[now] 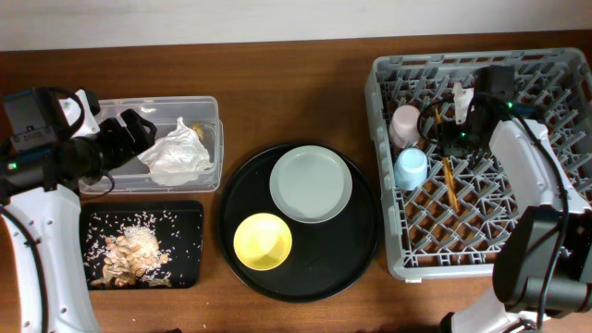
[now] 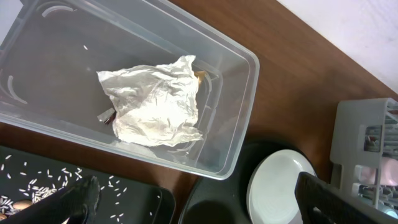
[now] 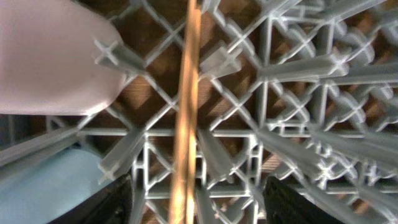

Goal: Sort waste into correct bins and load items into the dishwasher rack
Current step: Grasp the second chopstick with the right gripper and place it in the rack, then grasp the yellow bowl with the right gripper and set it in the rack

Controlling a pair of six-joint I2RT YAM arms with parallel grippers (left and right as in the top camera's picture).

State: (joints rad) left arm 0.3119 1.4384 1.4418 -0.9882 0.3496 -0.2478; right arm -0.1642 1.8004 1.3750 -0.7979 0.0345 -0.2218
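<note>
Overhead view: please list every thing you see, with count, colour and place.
dishwasher rack: one, grey, table's right side
pink cup: one, pink, in rack
light blue cup: one, blue, in rack
chopsticks: count unclear, wooden, in rack beside cups
round tray: one, black, centre
plate: one, pale, on round tray
bowl: one, yellow, on round tray
tub: one, clear, left
wrapper: one, white, in tub
rectangular tray: one, black, beside tub
food scraps: one pile, brownish, in rectangular tray
left tool: one, black, open, over tub
right tool: one, black, open, over chopsticks

One pink cup (image 1: 404, 123), one blue cup (image 1: 411, 168), one plate (image 1: 311, 184), one bowl (image 1: 263, 240), one rack (image 1: 444, 268), one tub (image 1: 199, 111), one wrapper (image 1: 176, 153), one round tray (image 1: 361, 240) and one rectangular tray (image 1: 185, 222) are being shown.
</note>
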